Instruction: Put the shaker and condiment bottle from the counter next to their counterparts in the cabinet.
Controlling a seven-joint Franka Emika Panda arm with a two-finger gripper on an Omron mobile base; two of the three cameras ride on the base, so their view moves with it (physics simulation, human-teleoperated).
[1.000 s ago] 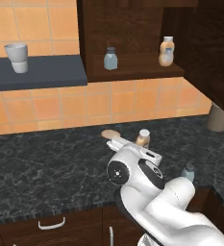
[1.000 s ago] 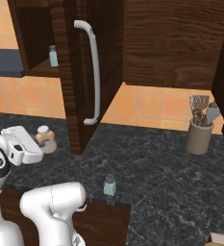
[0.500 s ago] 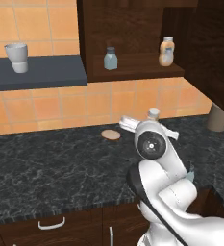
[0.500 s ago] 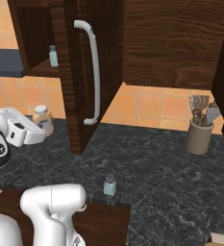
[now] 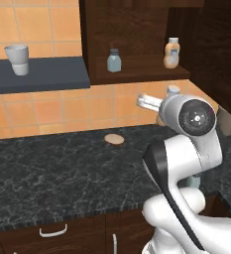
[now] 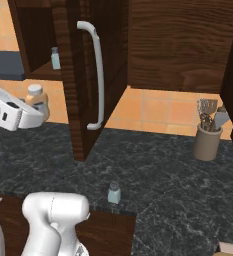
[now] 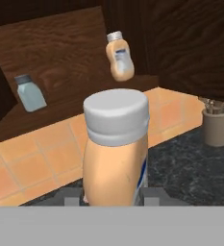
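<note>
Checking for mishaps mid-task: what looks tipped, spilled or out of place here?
Nothing stands out. The gripper holds the condiment bottle upright; the counterparts stand on the cabinet shelf, and the shaker stands near the counter edge.

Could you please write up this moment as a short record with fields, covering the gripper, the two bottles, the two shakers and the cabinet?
gripper: shut on the condiment bottle, held up off the counter
matching bottle: on the cabinet shelf, right side
shaker in cabinet: on the same shelf, left of that bottle
shaker to move: standing on the counter near its front edge, untouched
cabinet door: open
task progress: bottle lifted, not yet on the shelf
</note>
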